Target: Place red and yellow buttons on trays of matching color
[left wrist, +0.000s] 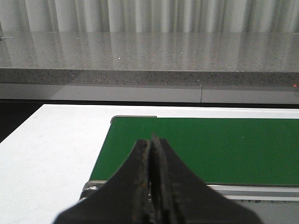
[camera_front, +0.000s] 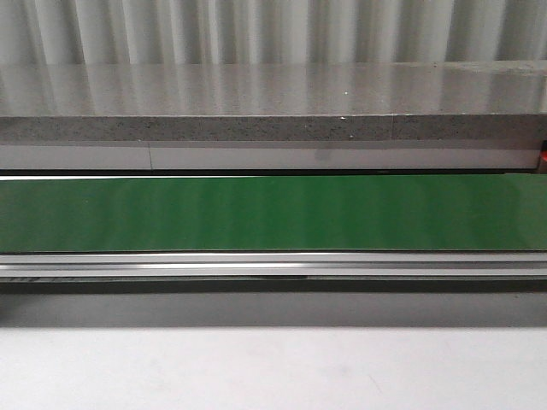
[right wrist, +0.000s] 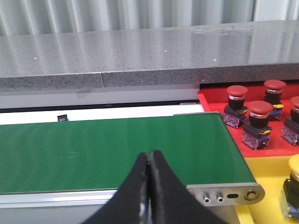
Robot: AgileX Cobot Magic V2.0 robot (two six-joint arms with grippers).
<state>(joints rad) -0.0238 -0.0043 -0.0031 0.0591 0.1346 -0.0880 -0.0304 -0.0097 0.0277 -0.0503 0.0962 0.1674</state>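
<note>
My left hand (left wrist: 152, 140) is clenched on nothing, over the near end of the green conveyor belt (left wrist: 205, 147). My right hand (right wrist: 149, 156) is clenched too, empty, above the belt's other end. Just beside that end, four red buttons (right wrist: 258, 116) stand on the red tray (right wrist: 212, 100); one yellow button (right wrist: 294, 175) sits on the yellow tray (right wrist: 264, 170).

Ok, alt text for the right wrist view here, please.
The shut right gripper hangs over a bare green conveyor belt. Beside the belt's end, a red tray holds several red buttons, and a yellow tray holds a yellow button at the frame edge.
</note>
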